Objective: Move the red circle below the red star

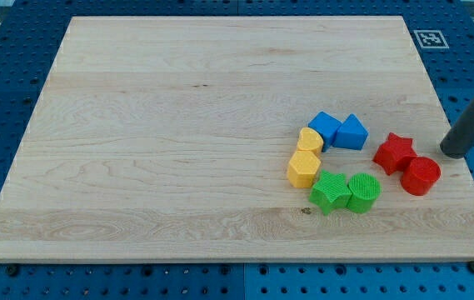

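The red circle point(421, 176) sits on the wooden board point(178, 125) near the view's right edge, touching the red star point(394, 152) at the star's lower right. My tip point(453, 153) is at the lower end of the dark rod, up and to the right of the red circle and right of the red star, a short gap from both.
Two blue blocks point(325, 127) point(351, 132) sit left of the red star. A yellow block point(309, 139) and a yellow hexagon point(304, 168) sit below-left of them. A green star point(330, 191) and a green circle point(363, 192) sit at the bottom of the cluster. The board's right edge is close.
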You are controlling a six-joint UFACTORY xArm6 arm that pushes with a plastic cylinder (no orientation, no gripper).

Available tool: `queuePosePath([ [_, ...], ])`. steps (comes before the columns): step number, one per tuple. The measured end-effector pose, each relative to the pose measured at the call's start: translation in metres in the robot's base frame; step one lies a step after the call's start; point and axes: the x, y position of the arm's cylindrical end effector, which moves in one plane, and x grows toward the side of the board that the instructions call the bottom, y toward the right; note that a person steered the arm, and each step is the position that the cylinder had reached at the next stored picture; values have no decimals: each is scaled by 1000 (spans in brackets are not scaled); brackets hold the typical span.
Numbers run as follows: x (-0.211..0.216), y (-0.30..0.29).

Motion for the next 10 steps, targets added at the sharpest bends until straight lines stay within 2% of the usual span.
queuePosePath([
  [3,20,0],
  [5,29,-35],
  [7,44,-38],
  [10,46,-52],
])
